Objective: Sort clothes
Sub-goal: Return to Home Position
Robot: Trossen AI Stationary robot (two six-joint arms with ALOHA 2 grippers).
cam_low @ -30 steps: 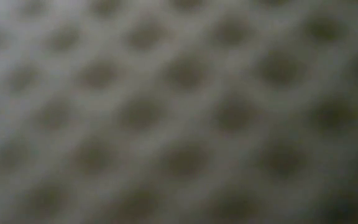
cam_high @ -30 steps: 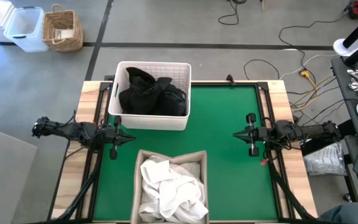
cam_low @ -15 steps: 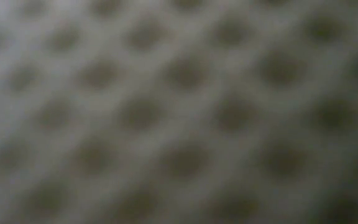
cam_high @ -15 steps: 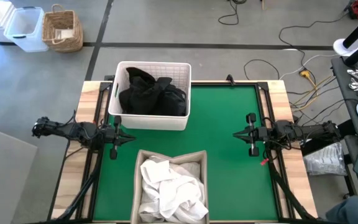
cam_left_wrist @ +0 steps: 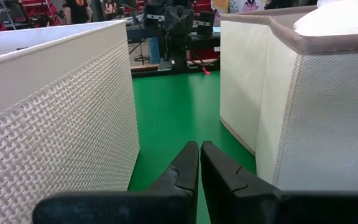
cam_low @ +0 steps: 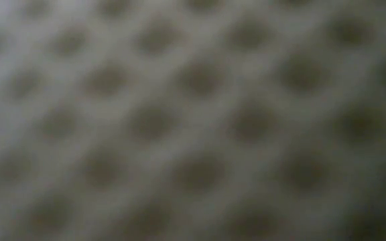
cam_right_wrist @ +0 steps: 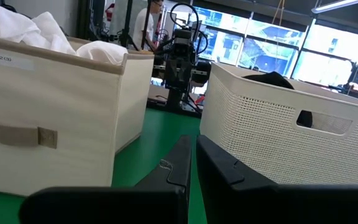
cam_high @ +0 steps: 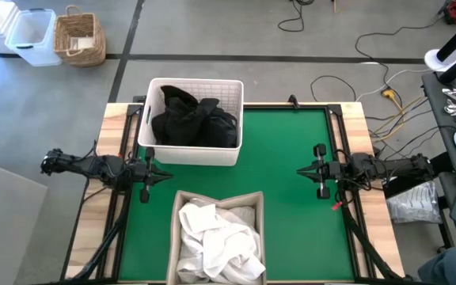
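The dark clothes point(cam_high: 192, 119) lie heaped in the white basket point(cam_high: 190, 155) on the left arm's half of the green mat point(cam_high: 291, 142). The white clothes point(cam_high: 216, 237) fill the beige fabric bin point(cam_high: 216, 194), which stands between the arms. No garment shows on the bare mat, so the sorting looks finished, and the step in hand is probably parking the arms. The next move calls for little beyond resting clear of both containers. The left gripper point(cam_high: 169, 176) and right gripper point(cam_high: 299, 170) sit low at opposite sides of the mat, each clenched on nothing. There are two heaps, two containers and two arms; the garments in each heap cannot be counted.
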